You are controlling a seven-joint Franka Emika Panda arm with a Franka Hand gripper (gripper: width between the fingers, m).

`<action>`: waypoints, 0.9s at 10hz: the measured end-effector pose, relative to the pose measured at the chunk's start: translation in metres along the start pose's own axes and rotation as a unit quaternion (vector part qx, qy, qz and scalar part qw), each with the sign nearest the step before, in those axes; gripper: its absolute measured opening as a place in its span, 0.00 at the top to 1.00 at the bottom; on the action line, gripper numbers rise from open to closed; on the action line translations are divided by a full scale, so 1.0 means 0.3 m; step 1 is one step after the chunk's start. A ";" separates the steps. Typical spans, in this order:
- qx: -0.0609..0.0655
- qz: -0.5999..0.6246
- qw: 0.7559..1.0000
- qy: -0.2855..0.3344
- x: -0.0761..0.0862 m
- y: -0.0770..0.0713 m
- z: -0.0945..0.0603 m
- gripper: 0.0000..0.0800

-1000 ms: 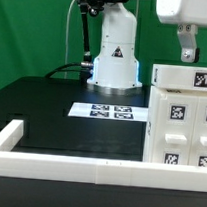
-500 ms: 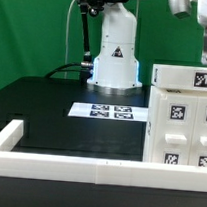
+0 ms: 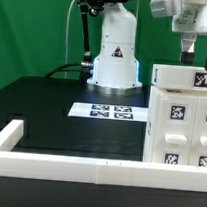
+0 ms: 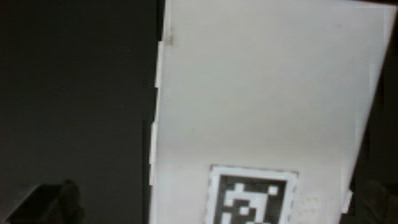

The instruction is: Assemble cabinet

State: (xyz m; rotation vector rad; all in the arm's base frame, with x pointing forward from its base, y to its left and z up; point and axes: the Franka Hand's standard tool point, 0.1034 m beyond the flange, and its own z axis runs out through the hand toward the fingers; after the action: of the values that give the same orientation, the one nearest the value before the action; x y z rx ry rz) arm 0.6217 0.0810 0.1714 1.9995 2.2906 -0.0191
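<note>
Gripper [image 3: 203,44] at upper right of the exterior frame, jaws spread wide, nothing held between them. Poised directly above the top of the cabinet [image 3: 183,117], apart from it by a narrow gap; contact not evident. One dark fingertip [image 4: 48,203] visible in the wrist view, off the white surface, over dark ground.

Cabinet standing at right edge of the exterior frame, upright on the black table [image 3: 61,114], partly cut off by the frame. Separate white slab resting on top, bearing one marker tag on its front; several more tags on the front face below. In the wrist view, cabinet [image 4: 267,100] seen as a broad white panel with one marker tag, blurred.

Marker board [image 3: 110,113] lying flat at centre of the table, just beside the cabinet, toward the exterior view's left. Arm base [image 3: 116,52] upright behind the board, at upper centre. White border rail [image 3: 77,170] running along the lower frame, turning back at lower left.
</note>
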 end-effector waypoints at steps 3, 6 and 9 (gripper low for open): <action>0.006 0.019 1.000 -0.001 -0.019 -0.014 0.021 0.00; 0.008 0.028 1.000 -0.001 -0.019 -0.019 0.031 0.16; 0.009 0.032 0.999 -0.001 -0.022 -0.019 0.031 0.30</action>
State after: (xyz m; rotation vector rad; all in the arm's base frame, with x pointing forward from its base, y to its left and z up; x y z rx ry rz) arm 0.6177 0.0729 0.1624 2.0787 2.2314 -0.0359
